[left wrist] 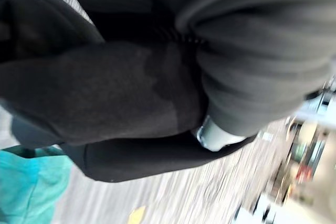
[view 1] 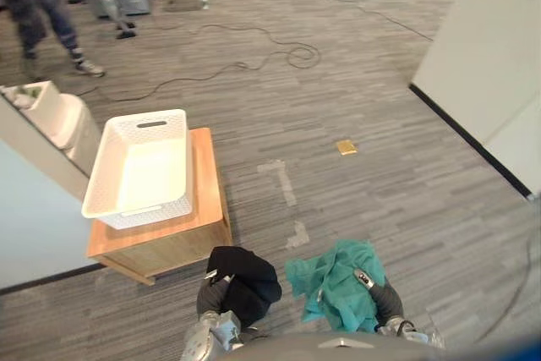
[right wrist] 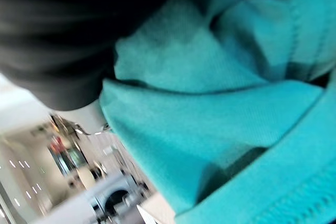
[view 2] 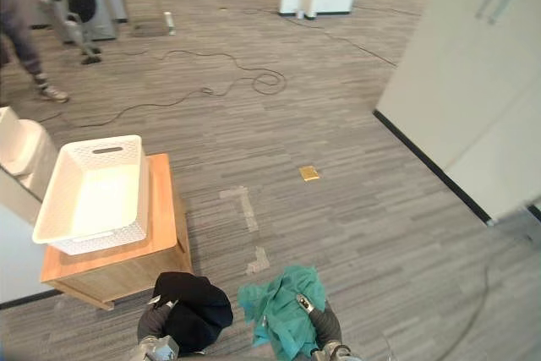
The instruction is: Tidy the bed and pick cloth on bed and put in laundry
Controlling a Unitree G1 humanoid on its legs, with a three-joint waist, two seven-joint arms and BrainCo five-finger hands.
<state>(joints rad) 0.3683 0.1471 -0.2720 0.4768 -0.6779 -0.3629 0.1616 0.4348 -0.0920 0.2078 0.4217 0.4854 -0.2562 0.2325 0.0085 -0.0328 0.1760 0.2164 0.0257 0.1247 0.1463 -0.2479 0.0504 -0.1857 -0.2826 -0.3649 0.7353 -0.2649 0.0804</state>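
Left eye view: you have two cloths at the near edge, one at each hand, both up off the floor [view 1: 372, 183].
Black cloth [view 1: 247, 283]: bunched in a heap over your left hand, near centre, just left of the teal cloth.
Teal cloth [view 1: 332, 281]: hangs crumpled from your right hand, just right of the black cloth.
Left hand [view 1: 210, 297]: buried under the black cloth; you cannot tell whether it is closed on it.
Right hand [view 1: 364, 279]: one finger lies curled over the top of the teal cloth, holding it.
Basket [view 1: 156, 209]: white, sits on the table, left of and a little beyond the black cloth.
Table [view 1: 207, 183]: low, wooden, with bare top showing to the basket's right.
Tape marks [view 1: 279, 177]: pale, on the carpet beyond the cloths.
Yellow piece [view 1: 347, 147]: small, flat on the floor, right of the tape marks.
Person [view 1: 38, 6]: legs and shoes at the far left.
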